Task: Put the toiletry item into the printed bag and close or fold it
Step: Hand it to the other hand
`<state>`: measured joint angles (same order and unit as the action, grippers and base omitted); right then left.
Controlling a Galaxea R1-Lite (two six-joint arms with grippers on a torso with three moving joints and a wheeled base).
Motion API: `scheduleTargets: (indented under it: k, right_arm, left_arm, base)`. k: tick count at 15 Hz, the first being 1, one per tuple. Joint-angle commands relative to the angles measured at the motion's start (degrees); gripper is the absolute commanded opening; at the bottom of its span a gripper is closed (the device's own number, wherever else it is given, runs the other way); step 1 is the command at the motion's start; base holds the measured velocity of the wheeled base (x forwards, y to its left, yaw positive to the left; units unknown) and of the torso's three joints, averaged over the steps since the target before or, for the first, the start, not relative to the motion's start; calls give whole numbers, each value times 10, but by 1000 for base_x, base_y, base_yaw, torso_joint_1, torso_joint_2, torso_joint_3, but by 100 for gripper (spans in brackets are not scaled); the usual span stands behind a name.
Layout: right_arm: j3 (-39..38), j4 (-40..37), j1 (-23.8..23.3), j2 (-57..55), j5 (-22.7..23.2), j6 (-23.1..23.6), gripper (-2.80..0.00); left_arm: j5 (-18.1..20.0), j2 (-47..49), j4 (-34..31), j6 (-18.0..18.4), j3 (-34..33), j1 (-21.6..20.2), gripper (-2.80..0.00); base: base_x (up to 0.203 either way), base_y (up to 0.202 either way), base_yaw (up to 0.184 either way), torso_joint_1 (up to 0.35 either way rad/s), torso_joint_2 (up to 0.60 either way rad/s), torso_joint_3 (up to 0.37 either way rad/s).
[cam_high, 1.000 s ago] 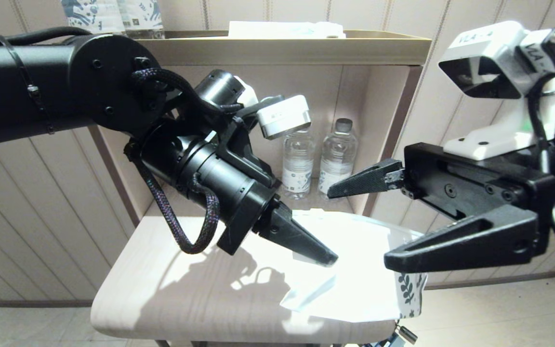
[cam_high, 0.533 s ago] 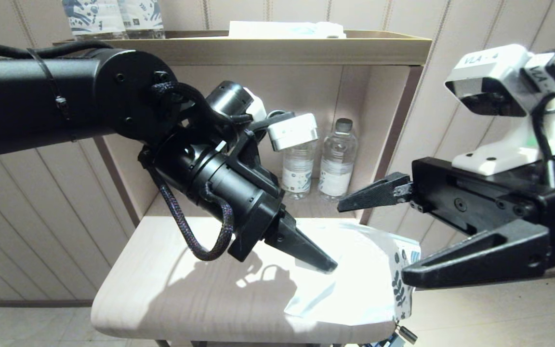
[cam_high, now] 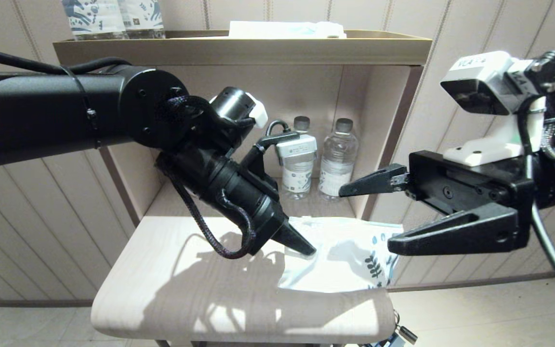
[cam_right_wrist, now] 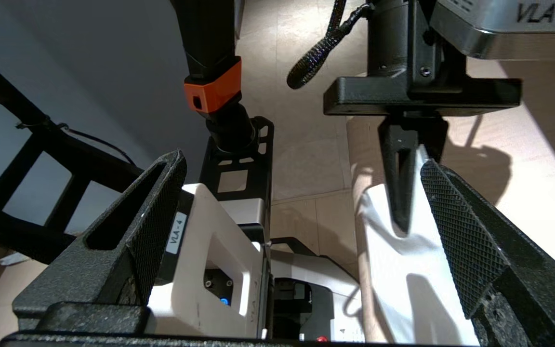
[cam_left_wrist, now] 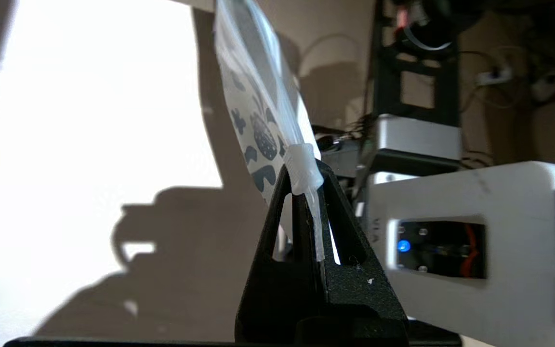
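The bag (cam_high: 350, 255) lies flat on the table (cam_high: 171, 289), its long axis running toward my right side. My left pincer (cam_high: 301, 246) is clamped on its near-end strip; my right pincer (cam_high: 378, 212) hovers spread apart above the printed end, nearer it.

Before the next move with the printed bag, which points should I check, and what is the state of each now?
1. Left gripper shut on the printed bag at its slider end: ok.
2. Right gripper open, free of the bag: ok.
3. Bag resting on the table, not sliding off the edge: ok, though it lies near the right edge.
4. Toiletry item inside the bag: cannot tell, none visible.
5. Bag fully closed along its strip: cannot tell.
6. Water bottles on the shelf behind, clear of both arms: ok.
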<state>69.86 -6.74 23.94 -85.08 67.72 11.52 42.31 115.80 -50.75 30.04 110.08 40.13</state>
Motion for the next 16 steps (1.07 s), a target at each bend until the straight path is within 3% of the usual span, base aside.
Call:
scheduleTargets:
  k: [1,4,9,12,14,16]
  right_arm:
    - [-3,7,0,-19,5,1,0]
    - [2,9,-3,-38,5,4,0]
    - [29,42,-25,-115,32,-4,0]
    - [46,45,-26,-143,36,-12,0]
    - [46,45,-23,-158,40,-12,0]
    - [35,45,-16,-156,41,-11,0]
  left_arm:
    - [-37,-1,3,3,0,-2,-280]
    - [-61,-12,2,4,-1,7,-280]
    - [-58,-51,4,6,-37,27,-280]
    - [-48,-48,16,5,-50,27,-280]
    - [-14,-46,19,5,-51,27,-280]
    - [-3,-50,16,5,-60,27,-280]
  base:
    - [0,0,0,0,0,0]
    - [0,0,0,0,0,0]
    - [0,0,0,0,0,0]
    - [0,0,0,0,0,0]
    - [0,0,0,0,0,0]
    - [0,0,0,0,0,0]
